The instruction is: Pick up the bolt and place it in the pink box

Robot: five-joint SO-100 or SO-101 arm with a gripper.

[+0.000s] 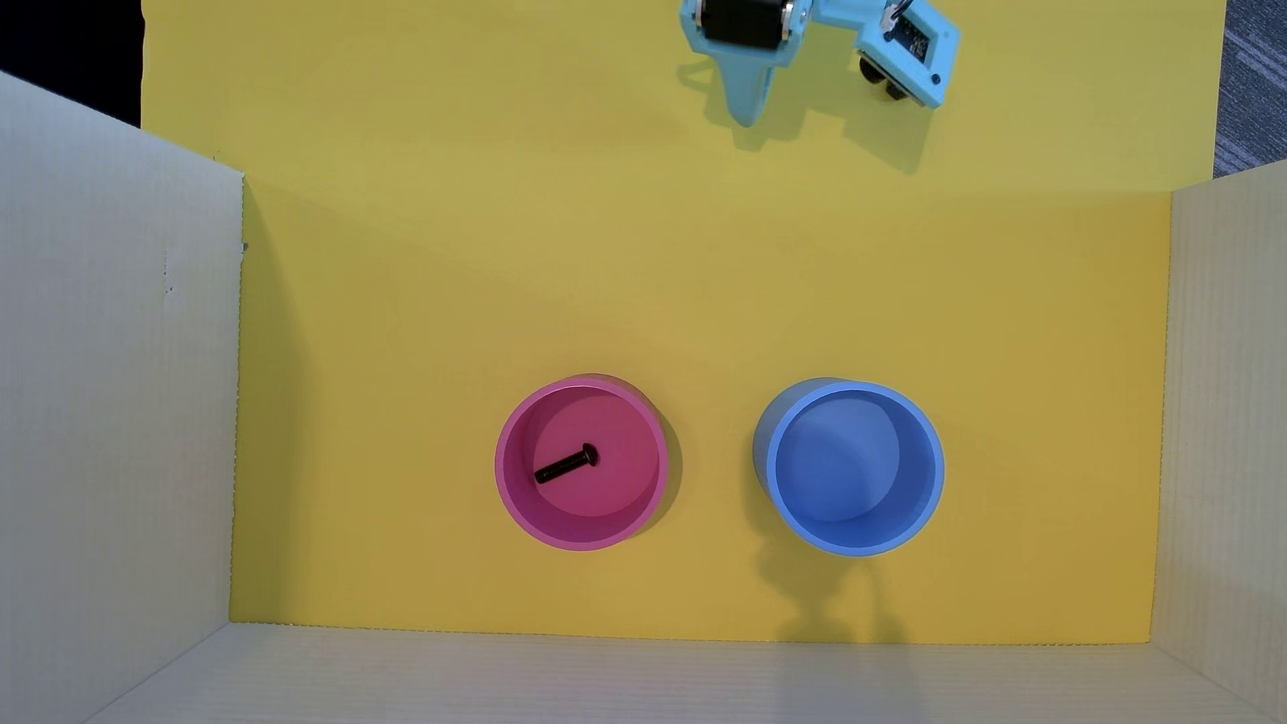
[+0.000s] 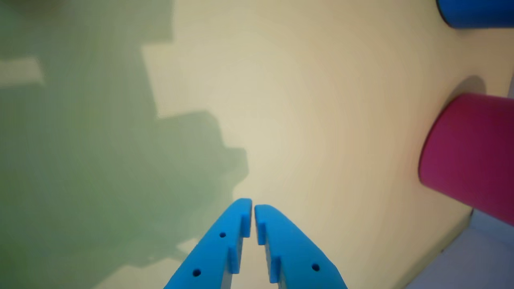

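As the bolt [image 1: 566,465] lies flat inside the pink box [image 1: 508,480], placement looks complete. Gripper [image 2: 253,208] fingers together, empty, well apart from it. Bolt judged small, rigid, smooth; best gripped across its threaded shaft.

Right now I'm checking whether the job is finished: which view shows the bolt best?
The overhead view: the bolt lies flat inside the pink box. The wrist view shows only that box's outer wall, not the bolt.

yellow mat [image 1: 627,278], pink box [image 1: 512,487], blue cup [image 1: 937,473]
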